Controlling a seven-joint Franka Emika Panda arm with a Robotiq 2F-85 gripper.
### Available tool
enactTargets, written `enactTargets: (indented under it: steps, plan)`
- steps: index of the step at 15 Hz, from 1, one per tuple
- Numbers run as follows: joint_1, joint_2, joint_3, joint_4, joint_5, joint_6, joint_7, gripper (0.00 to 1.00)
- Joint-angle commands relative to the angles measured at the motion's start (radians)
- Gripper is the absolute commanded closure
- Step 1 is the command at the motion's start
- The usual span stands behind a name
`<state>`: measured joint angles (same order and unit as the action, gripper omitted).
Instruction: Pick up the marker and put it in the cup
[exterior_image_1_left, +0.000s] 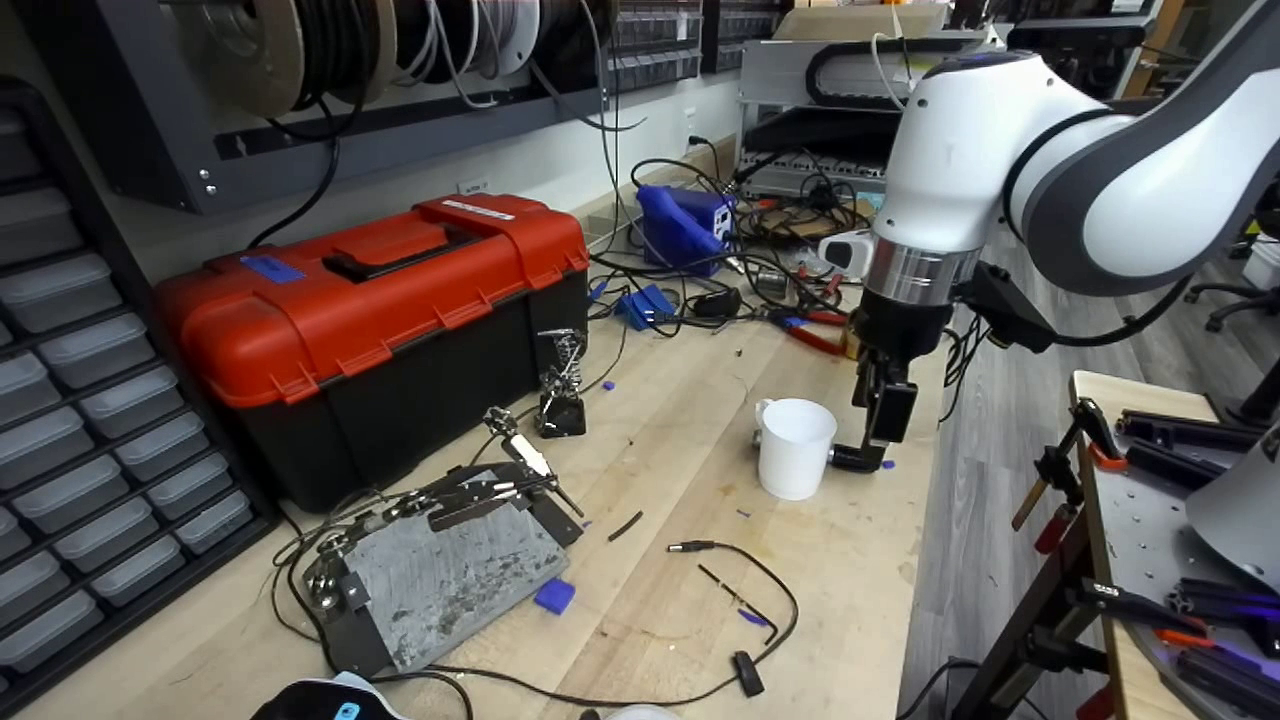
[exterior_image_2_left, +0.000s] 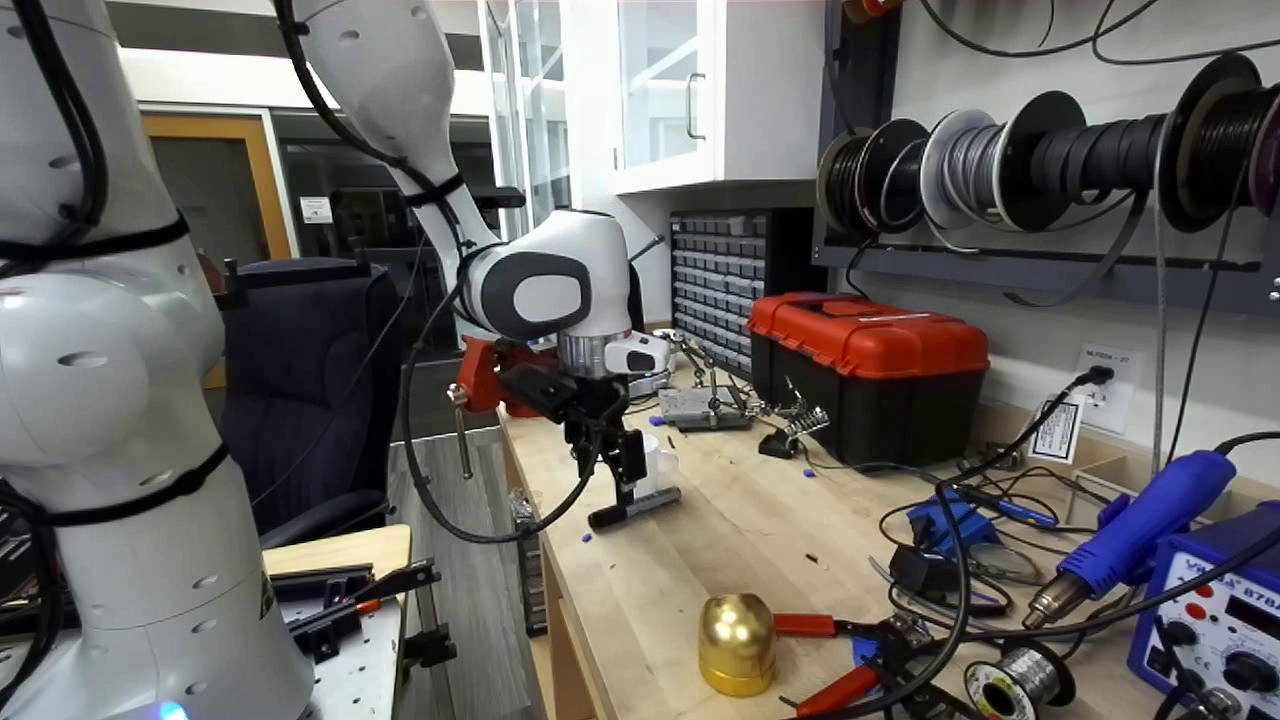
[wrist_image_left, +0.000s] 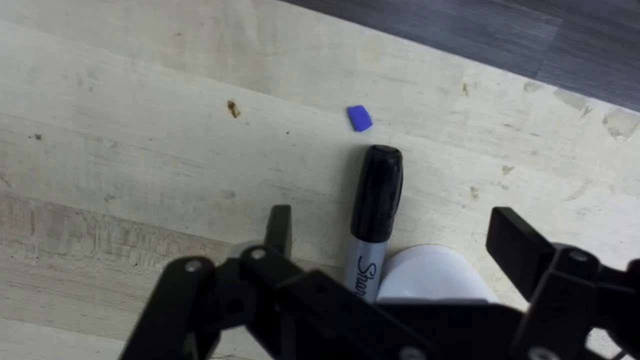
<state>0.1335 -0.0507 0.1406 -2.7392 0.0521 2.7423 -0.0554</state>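
Observation:
The marker has a black cap and grey body. It lies on the table against the white cup, its cap end toward the table edge, in the wrist view (wrist_image_left: 376, 200) and both exterior views (exterior_image_1_left: 848, 458) (exterior_image_2_left: 657, 501). The cup stands upright beside it in the exterior views (exterior_image_1_left: 795, 462) (exterior_image_2_left: 655, 465); a small handle-like loop shows at its rim. Only part of the cup shows in the wrist view (wrist_image_left: 432, 275). My gripper (wrist_image_left: 390, 222) is open, low over the marker, with the marker between its spread fingers (exterior_image_1_left: 876, 445) (exterior_image_2_left: 626, 490). The gripper's body hides the marker's lower end.
A red toolbox (exterior_image_1_left: 400, 290) stands along the wall. A soldering stand with a grey plate (exterior_image_1_left: 450, 570) and a loose cable (exterior_image_1_left: 790, 600) lie near the cup. A gold cap (exterior_image_2_left: 737, 645) and red-handled pliers (exterior_image_2_left: 805, 625) lie farther off. The table edge (wrist_image_left: 450, 60) is close.

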Motion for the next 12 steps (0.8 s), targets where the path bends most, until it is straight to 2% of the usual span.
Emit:
enactTargets:
  steps: [1,12]
  plan:
    - [0.011,0.02,-0.003,-0.019,0.033,0.051,-0.051,0.0]
    - [0.013,0.082,0.022,-0.015,0.133,0.084,-0.17,0.0]
